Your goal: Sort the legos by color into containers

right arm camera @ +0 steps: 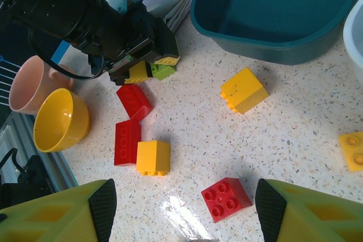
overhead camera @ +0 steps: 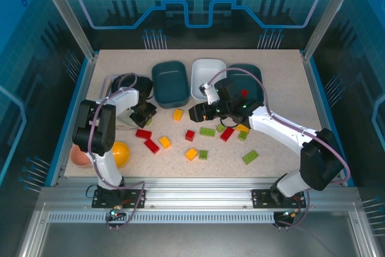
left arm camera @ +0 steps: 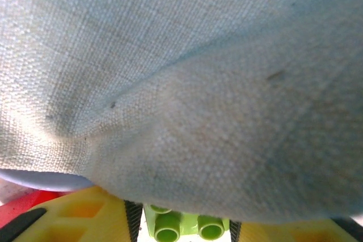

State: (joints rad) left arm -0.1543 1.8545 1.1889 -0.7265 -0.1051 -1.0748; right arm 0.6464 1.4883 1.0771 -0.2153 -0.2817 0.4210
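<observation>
My left gripper [left arm camera: 182, 225] is low at the table's left [overhead camera: 144, 114], both pads pressed on a light green lego [left arm camera: 168, 232] that also peeks from its fingers in the right wrist view [right arm camera: 164, 72]. My right gripper [right arm camera: 184, 213] hangs open over the middle [overhead camera: 195, 112], with a red lego [right arm camera: 226, 198] on the table between its fingers and touched by neither. Several more red, yellow and green legos lie scattered, such as a yellow one [overhead camera: 178, 114] and a green one [overhead camera: 250, 157]. At the back stand a teal container [overhead camera: 169, 82], a white container [overhead camera: 206, 78] and a second teal container [overhead camera: 251, 76], partly hidden by the right arm.
A grey cloth [left arm camera: 181, 83] lies close under the left wrist camera. A yellow bowl [overhead camera: 120, 153] and a pink cup [overhead camera: 79, 156] sit at the near left corner. A black round dish [overhead camera: 123, 81] stands at the back left. Two red legos [right arm camera: 130, 123] and a yellow one [right arm camera: 153, 157] cluster near the bowl.
</observation>
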